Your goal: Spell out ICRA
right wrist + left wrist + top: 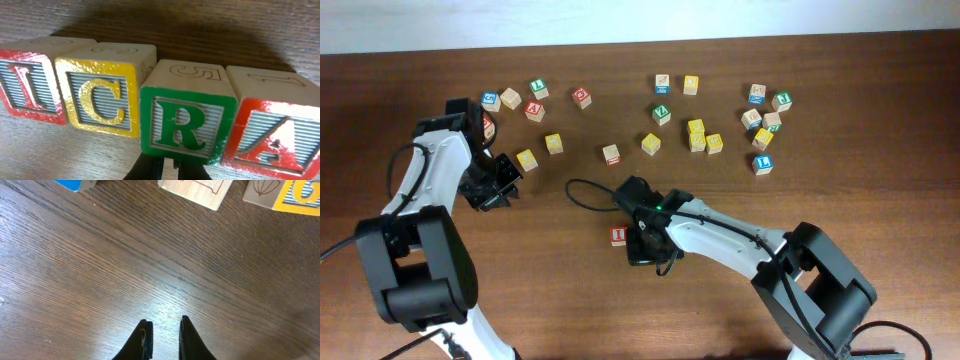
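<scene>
In the right wrist view four letter blocks stand side by side in a row: red I (30, 82), yellow C (97, 97), green R (185, 122) and red A (275, 135). My right gripper (169, 167) is shut and empty, its fingertips right at the lower edge of the R block. In the overhead view only the I block (618, 236) shows; the right gripper (645, 242) covers the rest of the row. My left gripper (498, 186) hangs low over bare wood at the left, its fingers (164, 330) almost together with nothing between them.
Many spare letter blocks lie scattered along the back of the table, such as a yellow one (527, 159) by the left gripper and a blue one (763, 163) at the right. Block edges show at the top of the left wrist view (195, 190).
</scene>
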Controlling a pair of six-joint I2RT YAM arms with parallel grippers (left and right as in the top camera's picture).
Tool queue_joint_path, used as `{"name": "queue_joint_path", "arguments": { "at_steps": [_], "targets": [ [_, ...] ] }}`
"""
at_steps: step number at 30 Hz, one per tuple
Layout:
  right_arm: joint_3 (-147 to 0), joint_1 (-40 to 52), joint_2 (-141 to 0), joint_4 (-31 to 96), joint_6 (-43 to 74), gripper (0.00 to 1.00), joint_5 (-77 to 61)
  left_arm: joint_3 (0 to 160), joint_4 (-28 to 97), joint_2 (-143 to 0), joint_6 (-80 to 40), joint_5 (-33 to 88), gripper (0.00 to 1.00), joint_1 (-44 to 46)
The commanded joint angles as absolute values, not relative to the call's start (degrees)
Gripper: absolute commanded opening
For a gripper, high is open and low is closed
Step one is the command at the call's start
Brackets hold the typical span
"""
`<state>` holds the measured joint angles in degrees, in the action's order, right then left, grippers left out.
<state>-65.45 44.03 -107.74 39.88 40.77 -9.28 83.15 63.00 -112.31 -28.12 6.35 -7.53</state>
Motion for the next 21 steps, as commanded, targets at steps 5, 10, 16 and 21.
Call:
{"name": "queue_joint_path", "arguments": {
  "at_steps": [5,10,16,21],
  "targets": [
    [-65.04,44.25,-108.16,39.59,41.19,0.04,-8.34,83.53,63.05,-112.77,-27.57,5.72,0.12,-7.64],
    [-65.04,44.25,-108.16,39.55,41.19,0.04,-8.08,83.50,63.07,-112.77,-27.57,5.72,0.12,-7.64],
    [-65.04,44.25,-108.16,38.54,41.19,0.04,-7.46,83.50,63.07,-112.77,-27.57,5.72,0.12,-7.64],
    [-65.04,44.25,-108.16,38.48,41.17,0.04,-7.49,83.50,63.05,-112.77,-27.57,5.72,0.13,-7.62]
  ]
}}
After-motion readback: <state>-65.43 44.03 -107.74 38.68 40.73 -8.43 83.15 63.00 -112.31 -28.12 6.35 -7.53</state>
